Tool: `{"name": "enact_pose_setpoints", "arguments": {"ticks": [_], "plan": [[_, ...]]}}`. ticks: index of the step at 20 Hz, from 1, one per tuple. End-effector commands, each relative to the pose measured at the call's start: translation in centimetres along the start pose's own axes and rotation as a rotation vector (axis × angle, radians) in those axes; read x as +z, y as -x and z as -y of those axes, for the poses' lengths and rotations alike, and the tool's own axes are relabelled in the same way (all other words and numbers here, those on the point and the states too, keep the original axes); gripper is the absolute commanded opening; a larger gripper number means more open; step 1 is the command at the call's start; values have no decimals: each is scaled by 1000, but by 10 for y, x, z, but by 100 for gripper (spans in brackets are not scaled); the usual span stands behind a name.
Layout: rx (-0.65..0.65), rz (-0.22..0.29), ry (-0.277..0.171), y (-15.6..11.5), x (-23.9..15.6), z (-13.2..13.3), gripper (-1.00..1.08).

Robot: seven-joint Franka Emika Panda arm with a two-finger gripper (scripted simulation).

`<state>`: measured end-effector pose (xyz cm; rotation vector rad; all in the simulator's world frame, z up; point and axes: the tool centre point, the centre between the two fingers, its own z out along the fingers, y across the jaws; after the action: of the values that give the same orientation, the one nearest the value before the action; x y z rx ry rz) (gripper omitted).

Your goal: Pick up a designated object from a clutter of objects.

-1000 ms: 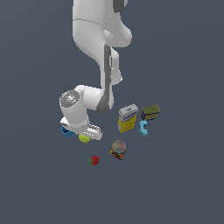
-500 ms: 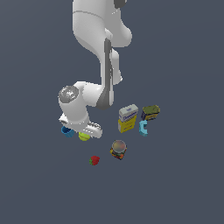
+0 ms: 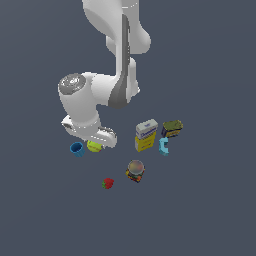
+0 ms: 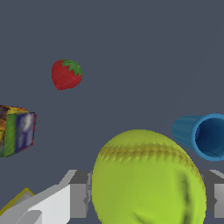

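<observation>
The yellow-green ball (image 3: 94, 146) sits just under my white hand in the exterior view, to the exterior view's right of the blue cup (image 3: 76, 148). In the wrist view the ball (image 4: 146, 175) fills the space between my two fingers (image 4: 78, 194), which press on its sides. My gripper (image 3: 95, 142) is shut on the ball and holds it slightly above the floor. The cup (image 4: 203, 135) stands upright close beside the ball. No pink brick shows in either view.
A red strawberry (image 3: 108, 183) and a round-lidded jar (image 3: 135, 170) lie nearer the camera. A yellow-white box (image 3: 146, 135), a dark can (image 3: 171, 128) and a light-blue clamp piece (image 3: 163, 146) stand at the exterior view's right. The strawberry (image 4: 66, 74) and the jar (image 4: 15, 130) also show in the wrist view.
The arm and hand have risen, and the ball has come up a little with them. The cup and the other items have stayed put.
</observation>
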<state>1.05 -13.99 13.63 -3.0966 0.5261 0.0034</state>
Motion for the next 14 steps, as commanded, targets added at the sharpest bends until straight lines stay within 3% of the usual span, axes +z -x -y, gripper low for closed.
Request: {"name": "enact_pose_setpoints", "arguments": {"ticks": [1,14], "plan": [[0,-2,0,2,-28,1,-100],[1,-2,1,13,-167,8,-100]]}}
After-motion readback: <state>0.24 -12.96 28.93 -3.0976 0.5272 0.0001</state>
